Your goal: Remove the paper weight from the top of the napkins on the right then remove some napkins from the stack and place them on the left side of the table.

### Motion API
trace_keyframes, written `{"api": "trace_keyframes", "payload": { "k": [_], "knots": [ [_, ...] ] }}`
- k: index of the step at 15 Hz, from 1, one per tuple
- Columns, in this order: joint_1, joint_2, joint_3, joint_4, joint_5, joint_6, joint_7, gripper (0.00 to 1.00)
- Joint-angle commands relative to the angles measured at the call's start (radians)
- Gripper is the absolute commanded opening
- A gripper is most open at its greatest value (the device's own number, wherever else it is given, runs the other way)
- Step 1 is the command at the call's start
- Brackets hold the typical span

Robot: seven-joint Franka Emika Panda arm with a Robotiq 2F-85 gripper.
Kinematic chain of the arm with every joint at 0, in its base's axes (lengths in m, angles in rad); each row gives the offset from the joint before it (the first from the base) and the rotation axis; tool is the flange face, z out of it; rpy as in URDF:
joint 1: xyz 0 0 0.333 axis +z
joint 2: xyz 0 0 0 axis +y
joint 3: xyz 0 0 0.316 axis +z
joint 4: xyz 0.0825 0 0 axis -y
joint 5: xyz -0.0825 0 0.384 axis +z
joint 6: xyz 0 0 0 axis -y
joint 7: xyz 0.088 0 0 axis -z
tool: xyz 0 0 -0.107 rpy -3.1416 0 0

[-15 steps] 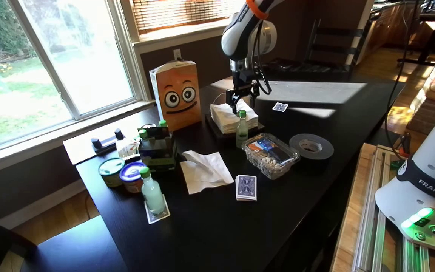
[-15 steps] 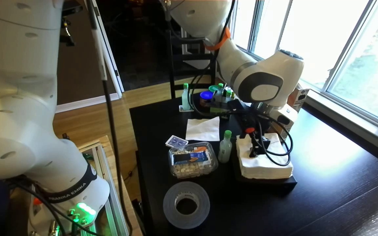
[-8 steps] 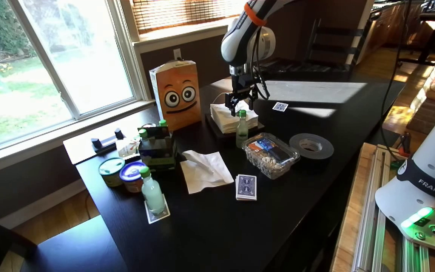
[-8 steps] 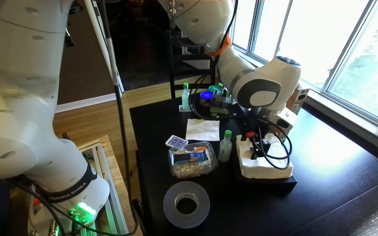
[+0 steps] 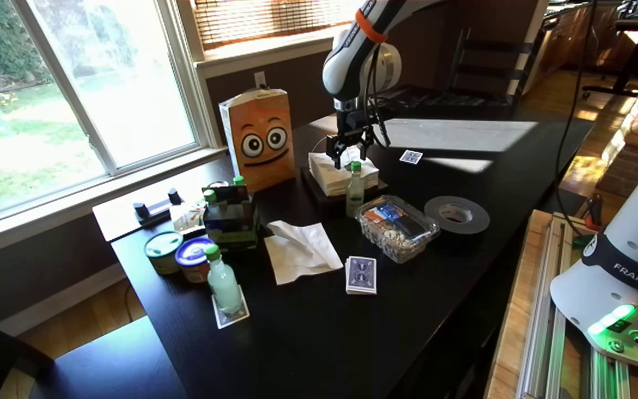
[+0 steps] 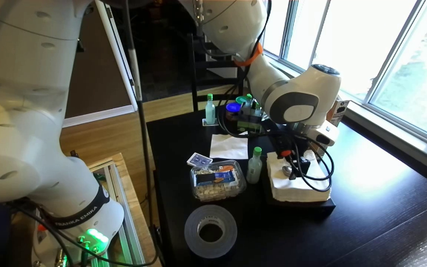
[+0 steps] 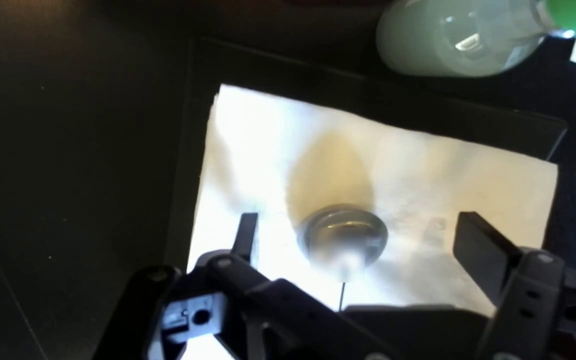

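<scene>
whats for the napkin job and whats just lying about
For the job:
black two-finger gripper
shiny dark rounded paper weight
stack of square white paper napkins
glossy black rectangular table

Just lying about:
orange box with a smiling face
round grey tape roll
clear plastic tray of small items
deck of blue-backed playing cards

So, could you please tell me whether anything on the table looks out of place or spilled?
Two things, I'd say: a loose white sheet lies creased, apart from the napkin stack, and, in an exterior view, a playing card lies well away from the deck. I see nothing spilled.
</scene>
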Motion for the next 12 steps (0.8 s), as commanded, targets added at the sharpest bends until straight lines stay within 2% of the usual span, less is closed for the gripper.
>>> {"api": "trace_keyframes", "payload": {
  "k": [1, 4, 6, 12],
  "knots": [
    [-0.016, 0.014, 0.011, 0.008, 0.022, 0.006, -0.003, 1.00],
    [-0.021, 0.017, 0.015, 0.009, 0.027, 0.011, -0.005, 1.00],
    [-0.020, 0.018, 0.014, 0.011, 0.027, 0.014, -0.002, 0.74],
    [-0.016, 0.014, 0.013, 0.008, 0.023, 0.027, 0.002, 0.32]
  ]
}}
